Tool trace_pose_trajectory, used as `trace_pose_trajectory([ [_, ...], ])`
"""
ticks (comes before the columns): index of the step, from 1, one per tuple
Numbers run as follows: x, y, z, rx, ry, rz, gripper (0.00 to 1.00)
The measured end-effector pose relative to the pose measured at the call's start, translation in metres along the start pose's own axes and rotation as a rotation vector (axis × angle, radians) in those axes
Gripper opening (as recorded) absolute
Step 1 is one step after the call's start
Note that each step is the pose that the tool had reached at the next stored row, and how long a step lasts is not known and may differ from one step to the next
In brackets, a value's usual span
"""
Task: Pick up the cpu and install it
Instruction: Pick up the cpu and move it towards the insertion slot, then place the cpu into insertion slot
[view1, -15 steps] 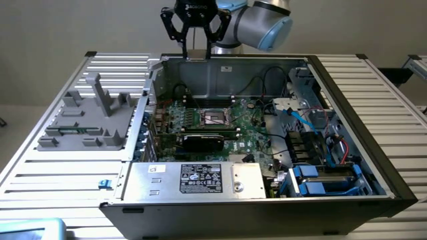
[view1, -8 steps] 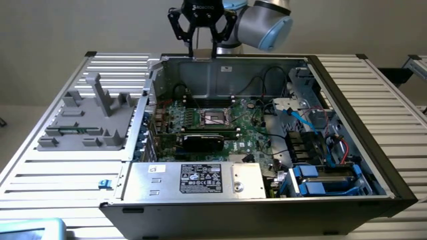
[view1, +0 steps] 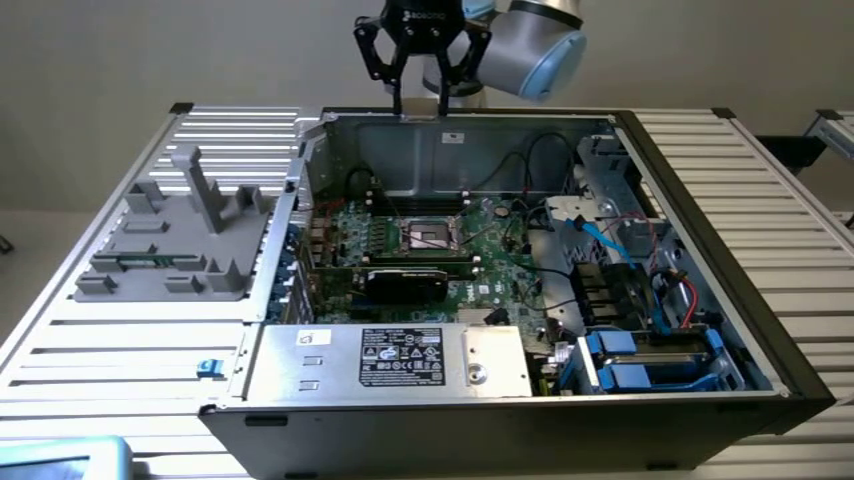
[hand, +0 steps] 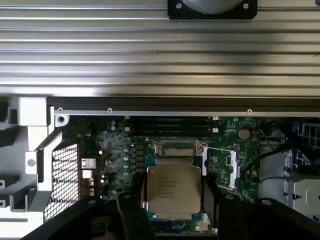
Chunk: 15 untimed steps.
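Robot arm and gripper, one unit.
We list a black gripper (view1: 422, 105) with white lettering on its body and dark, angular linked fingers (hand: 131, 215), fitted to an arm (view1: 531, 45) with a rounded, bluish-grey joint housing.

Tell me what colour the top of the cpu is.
Dull golden tan, with faint printed text; the cpu shows best in the wrist view.
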<state>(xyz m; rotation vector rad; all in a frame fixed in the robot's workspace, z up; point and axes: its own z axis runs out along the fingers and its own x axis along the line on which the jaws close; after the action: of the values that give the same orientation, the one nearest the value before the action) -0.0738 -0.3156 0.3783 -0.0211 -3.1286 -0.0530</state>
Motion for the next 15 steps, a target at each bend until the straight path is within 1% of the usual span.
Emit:
trace_pose_trajectory([
  [6,-0.0097,0.0026,0.0019,0.0000,-0.0001,0.000,0.55],
  [9,-0.0103,0.0051,0.0034,-0.0001,-0.0006,0.001,0.55],
  [15,-0.0103,0.0052,0.0037,-0.0001,-0.0007,0.001,0.55],
])
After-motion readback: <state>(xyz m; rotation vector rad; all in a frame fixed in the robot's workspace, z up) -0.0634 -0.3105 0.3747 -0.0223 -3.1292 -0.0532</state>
